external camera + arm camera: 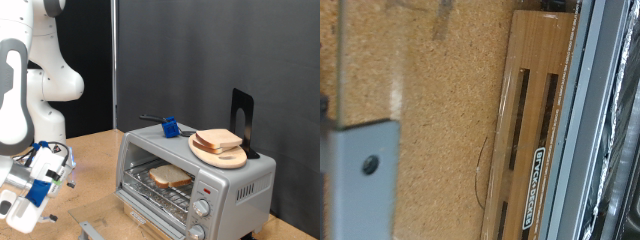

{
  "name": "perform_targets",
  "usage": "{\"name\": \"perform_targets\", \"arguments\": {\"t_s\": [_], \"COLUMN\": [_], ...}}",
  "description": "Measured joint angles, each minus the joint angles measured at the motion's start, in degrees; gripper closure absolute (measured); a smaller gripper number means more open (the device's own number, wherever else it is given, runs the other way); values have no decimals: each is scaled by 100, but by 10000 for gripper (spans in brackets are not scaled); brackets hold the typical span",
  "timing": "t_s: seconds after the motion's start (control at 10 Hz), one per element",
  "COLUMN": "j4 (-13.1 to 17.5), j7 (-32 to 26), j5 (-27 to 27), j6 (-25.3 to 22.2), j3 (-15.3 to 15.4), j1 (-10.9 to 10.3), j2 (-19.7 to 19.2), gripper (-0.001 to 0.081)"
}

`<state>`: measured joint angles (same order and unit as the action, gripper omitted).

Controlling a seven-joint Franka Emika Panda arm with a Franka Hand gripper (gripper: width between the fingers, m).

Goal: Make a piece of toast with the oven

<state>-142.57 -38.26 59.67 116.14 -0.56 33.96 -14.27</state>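
The silver toaster oven (235, 185) stands at the exterior view's right with its door folded down. One slice of toast (170, 177) lies on the wire rack inside. Two more slices lie stacked on a round wooden board (232, 158) on the oven's top. My gripper (40, 178) hangs low at the exterior view's left, apart from the oven, and holds nothing. The wrist view shows one grey metal bracket (360, 170), the cork-like tabletop (430, 110) and the open door's brown slotted handle (525, 130).
A blue-headed tool with a black handle (171, 127) and a black stand (243, 118) are on the oven's top. Two round knobs (201, 208) and a red light (205, 189) are on its front. A dark curtain hangs behind.
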Motion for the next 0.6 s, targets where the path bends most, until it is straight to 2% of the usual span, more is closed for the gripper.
{"name": "perform_targets", "arguments": {"t_s": [0.6], "j4": [-145], "j7": [-122], "j5": [550], "j6": [468], "j3": [416], "j1": [-88], "j2": [-207], "gripper": [6]}}
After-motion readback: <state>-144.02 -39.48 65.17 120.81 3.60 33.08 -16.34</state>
